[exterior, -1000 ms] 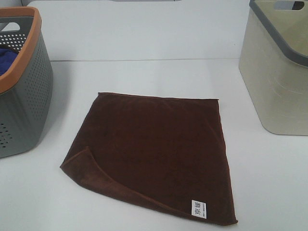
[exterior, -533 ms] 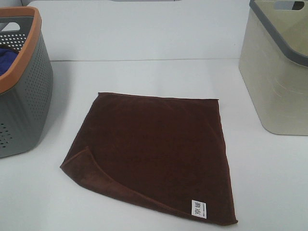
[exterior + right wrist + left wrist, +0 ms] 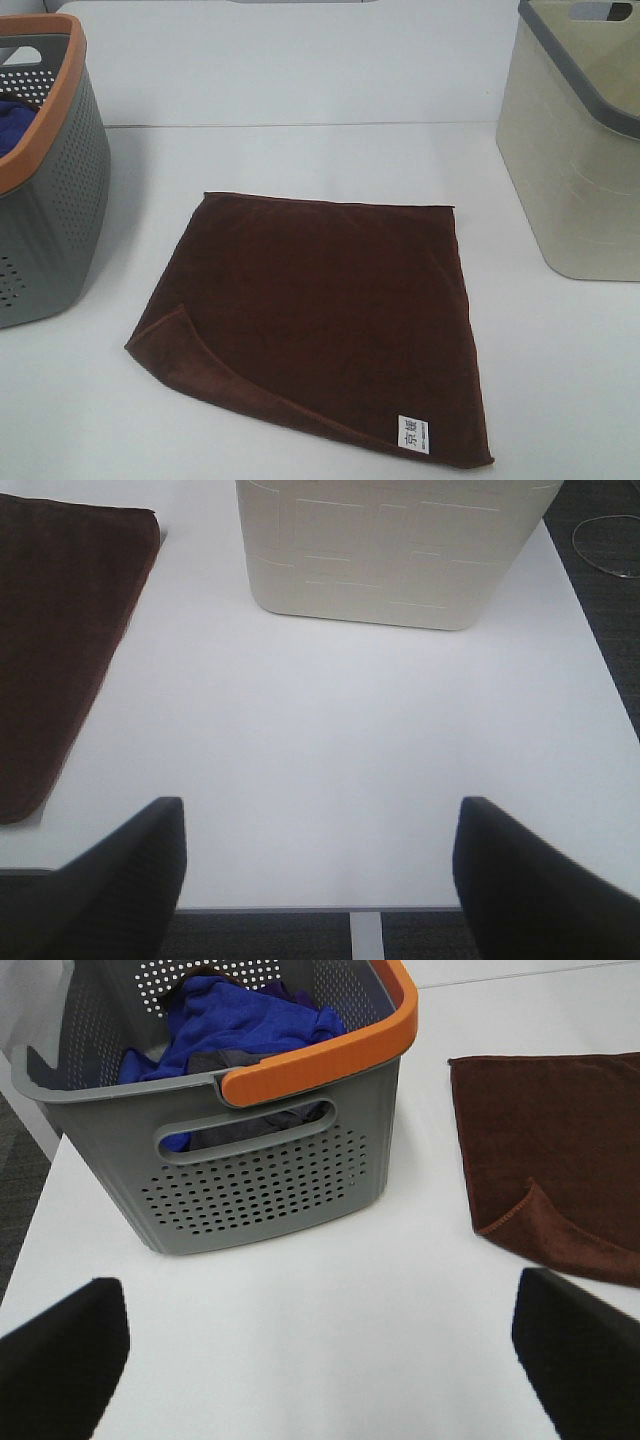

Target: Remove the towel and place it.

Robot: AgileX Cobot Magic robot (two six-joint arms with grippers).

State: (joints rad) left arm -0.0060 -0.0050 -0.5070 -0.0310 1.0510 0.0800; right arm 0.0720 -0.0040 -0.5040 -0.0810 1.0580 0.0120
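Note:
The dark brown towel (image 3: 330,320) lies spread flat on the white table (image 3: 300,150), with its near-left corner folded over and a small white label (image 3: 413,434) at its near-right corner. It also shows in the left wrist view (image 3: 560,1160) and in the right wrist view (image 3: 55,640). My left gripper (image 3: 320,1360) is open and empty above the table, in front of the grey basket. My right gripper (image 3: 320,875) is open and empty over the table's front edge, right of the towel. Neither gripper shows in the exterior view.
A grey perforated basket with an orange rim (image 3: 45,190) stands at the left and holds a blue cloth (image 3: 240,1020). A cream bin with a grey rim (image 3: 580,150) stands at the right. The table edge and dark floor (image 3: 600,560) lie beyond the bin.

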